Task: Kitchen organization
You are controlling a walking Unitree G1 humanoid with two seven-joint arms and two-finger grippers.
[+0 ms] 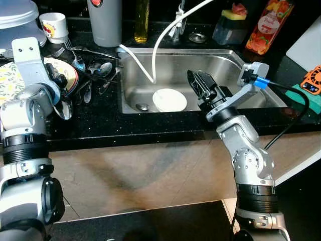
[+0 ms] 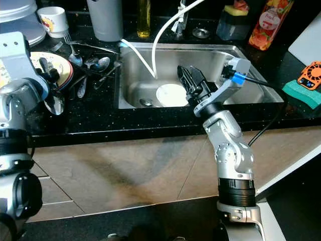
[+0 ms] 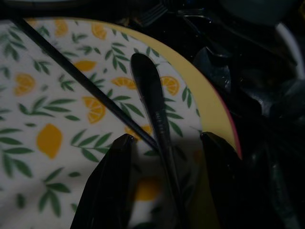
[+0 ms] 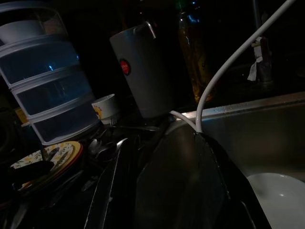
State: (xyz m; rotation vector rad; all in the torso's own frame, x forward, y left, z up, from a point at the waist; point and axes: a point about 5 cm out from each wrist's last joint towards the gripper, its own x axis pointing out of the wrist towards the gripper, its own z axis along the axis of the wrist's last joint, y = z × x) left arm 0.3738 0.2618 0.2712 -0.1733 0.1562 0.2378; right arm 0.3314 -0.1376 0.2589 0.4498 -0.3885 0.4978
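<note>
Looks like the cutlery-sorting step: the big stainless steel sink (image 1: 241, 65) holds just one small white round plate (image 1: 169, 99) near its drain, and the right hand (image 1: 196, 80) hovers over the sink beside that plate; it's open. Left of the sink on the black table (image 1: 125, 125), the left hand (image 3: 167, 157) sits released, fingers straddling a dark metal spoon handle (image 3: 151, 98) lying on the lemon-patterned yellow-rimmed plate (image 3: 52, 119). Next move, I'd guess: pinch that handle squarely.
</note>
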